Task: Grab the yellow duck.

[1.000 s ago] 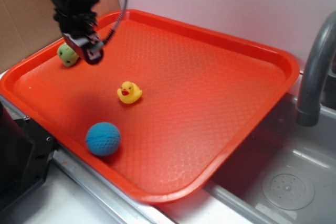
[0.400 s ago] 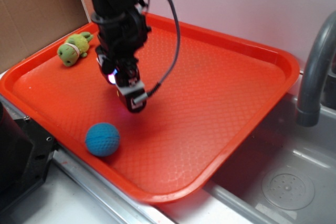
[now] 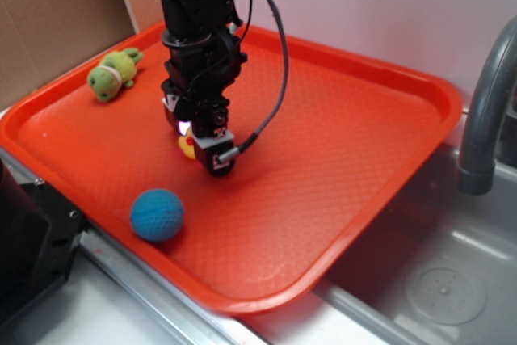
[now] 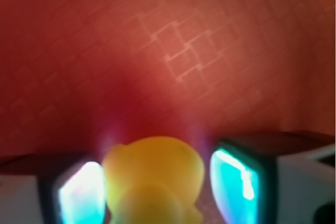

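Note:
The yellow duck (image 3: 187, 146) sits on the orange tray (image 3: 339, 135), left of centre, and is mostly hidden behind the gripper. My gripper (image 3: 202, 153) points straight down onto it. In the wrist view the duck (image 4: 155, 174) fills the space between the two fingers. The left pad (image 4: 81, 195) is at the duck's side. A thin gap shows between the duck and the right pad (image 4: 234, 181). The gripper (image 4: 157, 188) is open around the duck, low over the tray.
A green plush toy (image 3: 113, 74) lies at the tray's back left. A blue textured ball (image 3: 157, 214) rests near the front left rim. A grey faucet (image 3: 485, 111) and metal sink (image 3: 436, 280) stand to the right. Cardboard (image 3: 48, 22) stands behind on the left.
The gripper travelled from the back left, near the green plush, to the duck and came down over it. The duck now sits between the fingers.

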Robot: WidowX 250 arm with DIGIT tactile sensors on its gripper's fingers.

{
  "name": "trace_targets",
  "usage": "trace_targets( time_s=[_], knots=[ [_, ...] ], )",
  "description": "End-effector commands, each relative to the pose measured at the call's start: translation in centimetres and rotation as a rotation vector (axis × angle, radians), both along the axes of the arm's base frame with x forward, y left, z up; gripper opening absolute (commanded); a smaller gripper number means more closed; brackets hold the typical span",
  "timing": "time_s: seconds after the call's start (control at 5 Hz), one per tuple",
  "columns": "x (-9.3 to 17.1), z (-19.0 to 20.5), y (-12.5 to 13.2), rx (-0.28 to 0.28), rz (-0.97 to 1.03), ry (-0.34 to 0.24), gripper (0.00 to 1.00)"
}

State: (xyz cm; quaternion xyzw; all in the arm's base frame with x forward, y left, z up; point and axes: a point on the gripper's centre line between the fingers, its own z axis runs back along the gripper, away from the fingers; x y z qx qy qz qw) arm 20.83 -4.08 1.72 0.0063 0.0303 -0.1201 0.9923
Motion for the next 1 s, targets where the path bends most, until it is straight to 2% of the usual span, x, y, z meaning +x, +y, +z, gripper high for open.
trace_targets(
  time_s=[0.0, 0.2, 0.4, 0.6, 0.8],
  knots=[
    [-3.4, 7.4, 5.9, 0.024, 0.256, -0.073, 0.00],
    [-6.4, 12.3, 9.9, 0.019, 0.425, -0.112, 0.00],
    [-6.7, 14.2, 11.2, 0.044, 0.483, -0.133, 0.00],
    [-5.7, 16.2, 11.1, 0.085, 0.488, -0.168, 0.00],
    [-5.2, 15.8, 11.1, 0.118, 0.492, -0.154, 0.00]
  ],
)
